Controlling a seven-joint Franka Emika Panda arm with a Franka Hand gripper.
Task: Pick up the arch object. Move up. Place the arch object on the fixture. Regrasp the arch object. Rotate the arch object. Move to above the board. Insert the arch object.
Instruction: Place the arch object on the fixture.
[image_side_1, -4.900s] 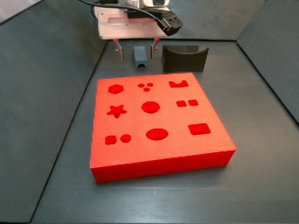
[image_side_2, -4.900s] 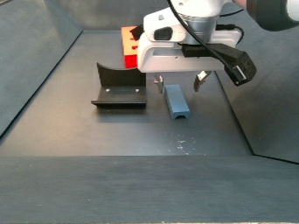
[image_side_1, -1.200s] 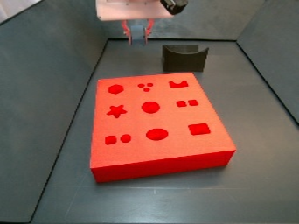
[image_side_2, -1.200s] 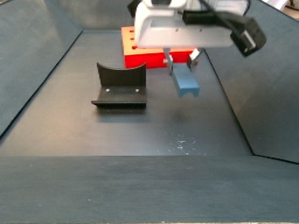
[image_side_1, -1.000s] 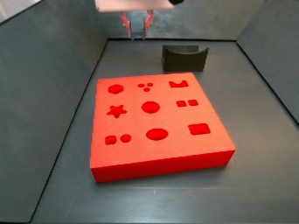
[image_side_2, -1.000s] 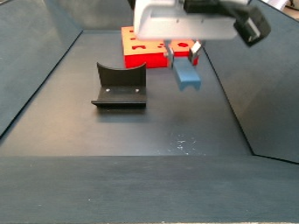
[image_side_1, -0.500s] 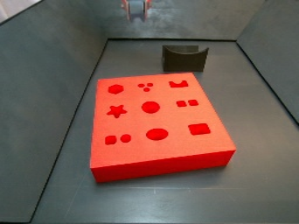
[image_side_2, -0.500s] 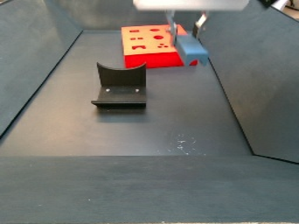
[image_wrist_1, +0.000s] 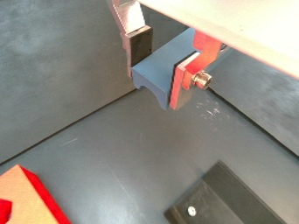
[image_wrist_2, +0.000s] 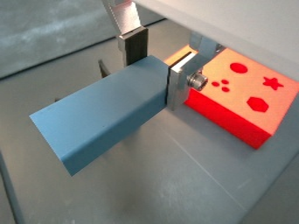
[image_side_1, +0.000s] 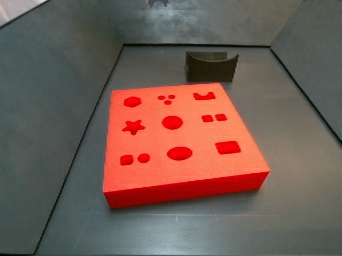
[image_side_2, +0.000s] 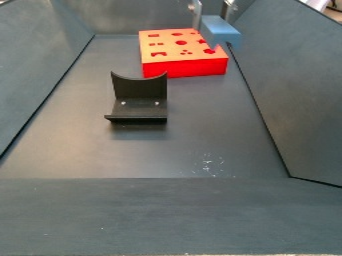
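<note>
My gripper (image_wrist_1: 162, 63) is shut on the arch object (image_wrist_1: 156, 77), a slate-blue block with an arched notch in its lower end. The silver fingers (image_wrist_2: 179, 77) clamp its sides near one end, and the long body (image_wrist_2: 100, 122) sticks out beyond them. In a side view the arch object (image_side_2: 222, 31) hangs high above the floor, at the near right corner of the red board (image_side_2: 182, 50). The dark fixture (image_side_2: 136, 98) stands on the floor, well below and apart from it. In a side view only the gripper's tip (image_side_1: 160, 3) shows at the frame's edge, above the board (image_side_1: 181, 140) and fixture (image_side_1: 210, 65).
Grey sloping walls (image_side_2: 40, 90) enclose the dark floor (image_side_2: 201, 150). The board's cut-outs include a star (image_side_1: 134, 127), circles and a notched arch shape (image_side_1: 205, 96). In the wrist views the fixture (image_wrist_1: 233, 197) and the board (image_wrist_2: 239, 96) lie far below.
The gripper has closed on the arch object and lifted it from the floor to near the upper edge of both side views. Board and fixture have not moved.
</note>
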